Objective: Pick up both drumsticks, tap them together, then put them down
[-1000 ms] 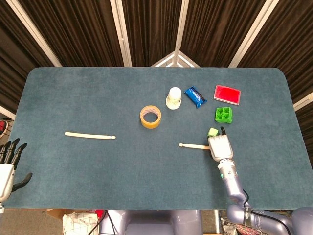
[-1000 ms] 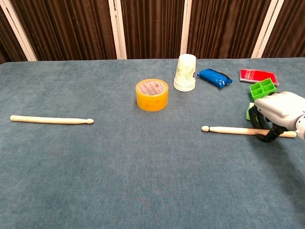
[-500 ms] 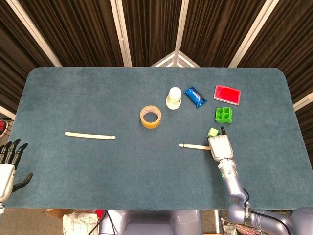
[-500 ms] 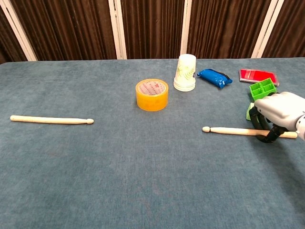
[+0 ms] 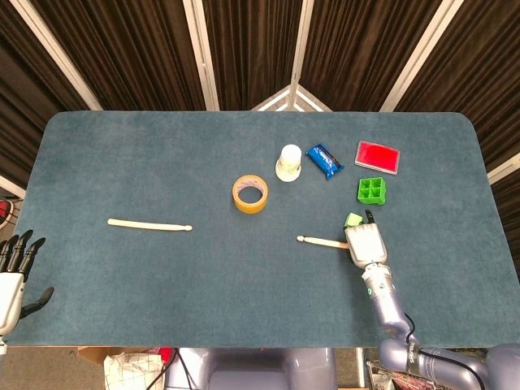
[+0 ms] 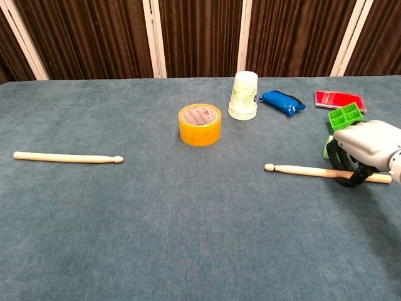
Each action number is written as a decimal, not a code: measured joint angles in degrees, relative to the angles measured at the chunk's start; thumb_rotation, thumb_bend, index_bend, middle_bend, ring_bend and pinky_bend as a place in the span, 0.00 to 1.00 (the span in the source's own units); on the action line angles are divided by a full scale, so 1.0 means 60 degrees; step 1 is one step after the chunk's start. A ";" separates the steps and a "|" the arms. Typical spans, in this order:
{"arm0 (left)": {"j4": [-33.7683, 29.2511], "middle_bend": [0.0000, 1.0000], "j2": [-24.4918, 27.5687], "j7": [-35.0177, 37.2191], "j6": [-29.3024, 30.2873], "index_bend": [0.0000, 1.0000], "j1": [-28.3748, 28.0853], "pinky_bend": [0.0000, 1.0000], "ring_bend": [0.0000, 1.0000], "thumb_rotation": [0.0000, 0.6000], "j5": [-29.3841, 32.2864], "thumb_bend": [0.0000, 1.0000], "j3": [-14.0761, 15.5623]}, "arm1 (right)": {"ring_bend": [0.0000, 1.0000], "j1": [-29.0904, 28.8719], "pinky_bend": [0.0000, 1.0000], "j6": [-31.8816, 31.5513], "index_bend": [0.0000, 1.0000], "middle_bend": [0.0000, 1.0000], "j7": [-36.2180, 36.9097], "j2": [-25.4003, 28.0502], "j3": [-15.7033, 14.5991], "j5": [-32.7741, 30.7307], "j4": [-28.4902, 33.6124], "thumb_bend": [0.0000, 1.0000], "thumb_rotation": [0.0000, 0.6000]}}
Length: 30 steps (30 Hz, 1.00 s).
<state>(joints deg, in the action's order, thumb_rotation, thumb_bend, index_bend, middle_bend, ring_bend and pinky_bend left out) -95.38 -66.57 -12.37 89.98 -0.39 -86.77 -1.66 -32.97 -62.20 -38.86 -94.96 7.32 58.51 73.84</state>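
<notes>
So the right robot hand (image 6: 366, 145) is sitting over on the right side of the blue-carpeted counter (image 5: 162, 162), and its fingers (image 6: 346, 168) are curling around the butt end of the right drumstick (image 6: 301, 170), so it's grasping that one. The stick is lying roughly level with its rounded tip pointing toward the middle of the counter; from these angles I can't really tell if it's lifted or resting on the carpet. In the head view the same robot hand (image 5: 363, 242) is covering the stick's back end, with only the tip half (image 5: 319, 241) poking out to the left. The left robot hand (image 5: 16, 268) is hanging way off by the near-left corner, over the counter's left edge, fingers spread apart and holding nothing. The left drumstick (image 5: 149, 225) is lying flat on the left side of the counter, well apart from that hand, tip pointing right. Other stuff: a roll of yellow tape (image 6: 200, 124) near the middle, an upside-down paper cup (image 6: 243, 95) just behind it to the right, a blue packet (image 6: 281, 103) beside the cup, a red box (image 6: 335, 98) at the far right, a green grid tray (image 6: 345, 115) near it, and a small light-green block (image 5: 353, 219) right by the right hand.
</notes>
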 measured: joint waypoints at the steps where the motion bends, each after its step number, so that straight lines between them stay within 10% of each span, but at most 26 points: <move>1: 0.0001 0.00 0.0000 -0.0001 -0.0007 0.13 -0.0002 0.07 0.00 1.00 0.0011 0.35 -0.0003 | 0.48 0.0004 0.11 0.0003 0.68 0.62 0.0022 0.0017 -0.0013 0.0032 0.0017 0.45 1.00; 30: -0.0164 0.05 0.0506 -0.0227 -0.0394 0.13 -0.0344 0.07 0.00 1.00 -0.0218 0.35 -0.0047 | 0.49 0.0327 0.11 -0.1089 0.70 0.64 0.5398 0.1946 -0.0033 0.3575 0.1261 0.45 1.00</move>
<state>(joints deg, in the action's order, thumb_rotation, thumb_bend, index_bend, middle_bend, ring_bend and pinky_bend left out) -96.36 -63.54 -13.73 87.62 -2.45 -88.08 -1.94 -31.00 -68.73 -6.47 -83.28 7.12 79.96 81.41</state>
